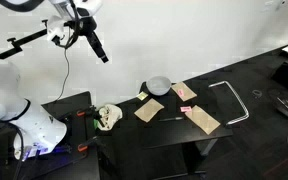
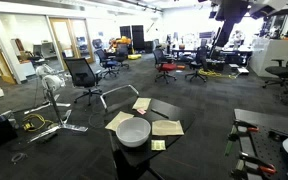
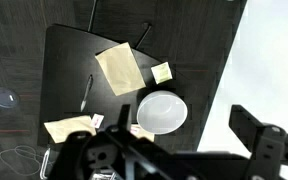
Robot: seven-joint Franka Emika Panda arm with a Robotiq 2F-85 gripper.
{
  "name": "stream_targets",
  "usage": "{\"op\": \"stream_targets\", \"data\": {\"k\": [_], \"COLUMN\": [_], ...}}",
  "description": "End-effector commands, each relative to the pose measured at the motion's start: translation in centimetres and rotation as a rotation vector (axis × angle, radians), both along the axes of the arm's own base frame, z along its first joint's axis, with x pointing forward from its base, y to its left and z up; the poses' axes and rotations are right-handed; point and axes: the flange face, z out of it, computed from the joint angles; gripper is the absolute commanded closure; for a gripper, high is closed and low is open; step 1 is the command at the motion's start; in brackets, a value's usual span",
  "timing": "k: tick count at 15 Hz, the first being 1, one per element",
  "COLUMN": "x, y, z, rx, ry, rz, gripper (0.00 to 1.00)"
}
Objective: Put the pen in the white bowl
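The fingers [image 1: 103, 56] hang high over the table [image 3: 69, 50], well apart from everything on it; they are spread wide open. The pen [image 3: 87, 92] lies flat far below, near the table edge opposite the white bowl [image 3: 162, 110], its long axis running along that edge. Tan paper sheets [image 3: 119, 70] lie off both its ends. Nothing seems to block a straight descent.

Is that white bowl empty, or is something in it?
Empty: the wrist view looks down into the round white bowl, and its inside is bare.

Wrist view high overhead, exterior views distant, opposed, sharing table [image 3: 69, 60]
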Motion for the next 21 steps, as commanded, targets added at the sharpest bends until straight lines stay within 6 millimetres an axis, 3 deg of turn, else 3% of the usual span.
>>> {"op": "stream_targets", "data": {"k": [1,13,21], "x": [0.0,0.0,6.8], "y": [0.0,0.0,-0.9], "z": [0.0,0.0,-2.4], "rx": [0.000,0.000,0.006], "ry": [0.001,0.001,-0.040], "rz": [0.000,0.000,-0.187], "gripper": [0.00,0.00,0.00]}}
